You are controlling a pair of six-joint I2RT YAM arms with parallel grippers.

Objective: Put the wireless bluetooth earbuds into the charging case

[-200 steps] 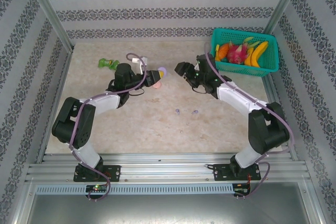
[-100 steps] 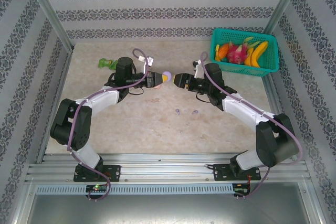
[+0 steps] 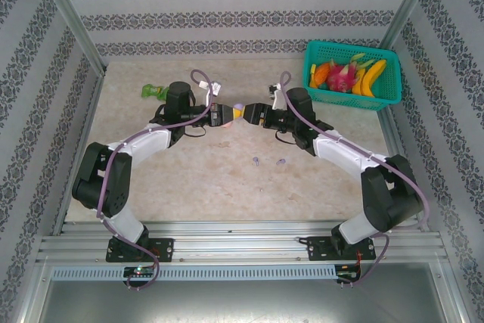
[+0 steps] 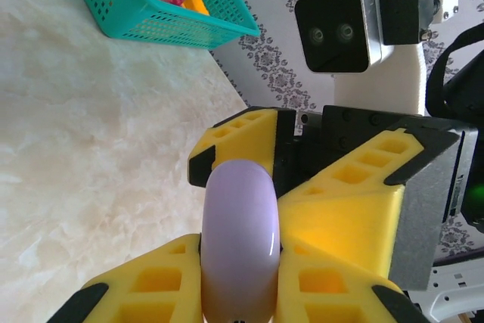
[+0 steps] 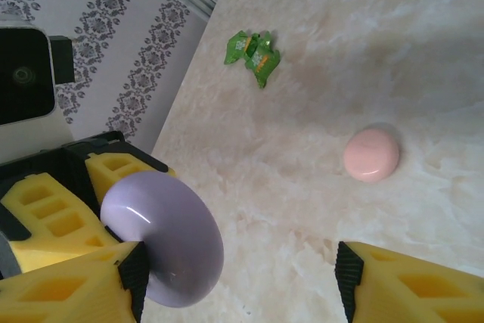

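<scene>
My left gripper (image 3: 227,115) is shut on a round lilac charging case (image 3: 239,110), holding it on edge above the table's middle. In the left wrist view the case (image 4: 240,232) stands pinched between my yellow fingers (image 4: 136,293). My right gripper (image 3: 252,115) faces it from the right, open, with its jaws on either side of the case's far edge. In the right wrist view the case (image 5: 162,240) rests against one finger (image 5: 68,289), well clear of the other. Two tiny lilac earbuds (image 3: 256,161) (image 3: 281,161) lie on the table nearer the arms.
A closed pink case (image 5: 371,153) lies on the table below the grippers. A green wrapper (image 3: 155,91) sits at the back left. A teal basket (image 3: 355,100) of toy fruit stands at the back right. Patterned walls enclose the table.
The left arm moved the lilac case slightly to the right and holds it still. The right gripper moved left until its jaws stand around the case, narrowing slightly.
</scene>
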